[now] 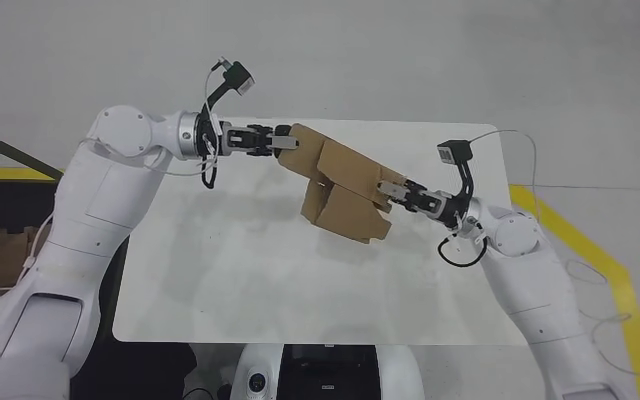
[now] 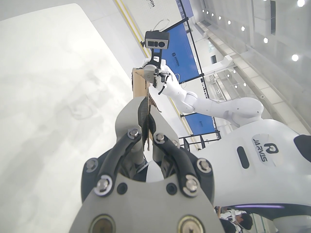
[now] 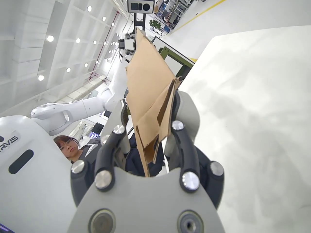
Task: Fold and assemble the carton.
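The partly folded brown carton is held by its left end over the far half of the white worktop. The left gripper pinches a thin cardboard edge near the far edge, toward its left corner. The right gripper is closing on the layered flaps at the end nearer the right edge.
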Motion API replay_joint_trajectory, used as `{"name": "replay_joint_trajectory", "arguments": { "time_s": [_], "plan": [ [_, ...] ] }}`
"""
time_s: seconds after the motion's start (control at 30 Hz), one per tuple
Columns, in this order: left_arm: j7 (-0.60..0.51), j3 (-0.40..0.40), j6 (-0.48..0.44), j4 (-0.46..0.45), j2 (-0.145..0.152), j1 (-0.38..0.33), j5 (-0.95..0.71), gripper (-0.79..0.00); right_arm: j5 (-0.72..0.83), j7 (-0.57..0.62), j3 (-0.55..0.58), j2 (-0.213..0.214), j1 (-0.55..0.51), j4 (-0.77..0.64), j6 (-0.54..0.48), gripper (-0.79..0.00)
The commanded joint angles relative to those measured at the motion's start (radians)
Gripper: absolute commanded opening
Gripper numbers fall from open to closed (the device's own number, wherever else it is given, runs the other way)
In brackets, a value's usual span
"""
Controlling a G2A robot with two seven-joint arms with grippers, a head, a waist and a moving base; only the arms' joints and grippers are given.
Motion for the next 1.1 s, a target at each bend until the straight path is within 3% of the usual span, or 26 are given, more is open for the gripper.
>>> {"name": "replay_joint_trajectory", "arguments": {
  "time_s": [0.0, 0.2, 0.33, 0.5, 0.57, 0.6, 0.63, 0.8, 1.07],
  "plan": [
    [0.0, -0.003, 0.0, -0.001, -0.001, -0.001, 0.0, -0.785, -0.002, 0.001, -0.004, 0.0, 0.002, 0.002, 0.003, -0.489],
    [-0.002, -0.01, -0.002, -0.003, -0.002, 0.001, 0.004, -0.785, -0.003, 0.005, -0.011, 0.0, 0.008, 0.007, 0.003, -0.57],
    [-0.004, -0.015, -0.003, 0.001, -0.003, 0.005, 0.006, -0.785, 0.001, 0.005, -0.014, 0.001, 0.01, 0.009, 0.008, -0.668],
    [-0.007, -0.021, -0.003, 0.005, -0.003, 0.009, 0.006, -0.785, 0.004, 0.006, -0.017, 0.002, 0.012, 0.009, 0.009, -0.705],
    [-0.008, -0.024, -0.002, 0.007, -0.004, 0.009, 0.009, -0.499, 0.004, 0.006, -0.018, 0.002, 0.012, 0.01, 0.007, -0.708],
    [-0.007, -0.025, -0.001, 0.008, -0.004, 0.01, 0.009, -0.413, 0.005, 0.008, -0.019, 0.002, 0.013, 0.009, 0.007, -0.708],
    [-0.008, -0.026, 0.0, 0.009, -0.004, 0.01, 0.01, -0.022, 0.006, 0.008, -0.019, 0.002, 0.014, 0.01, 0.007, -0.717],
    [-0.01, -0.031, 0.007, 0.014, -0.005, 0.008, 0.006, 0.0, 0.015, 0.009, -0.022, 0.003, 0.015, 0.011, 0.005, -0.785],
    [-0.001, -0.038, 0.006, 0.022, -0.009, 0.009, -0.002, 0.0, 0.047, 0.015, -0.023, 0.004, 0.016, 0.014, 0.012, -0.785]
  ]
}}
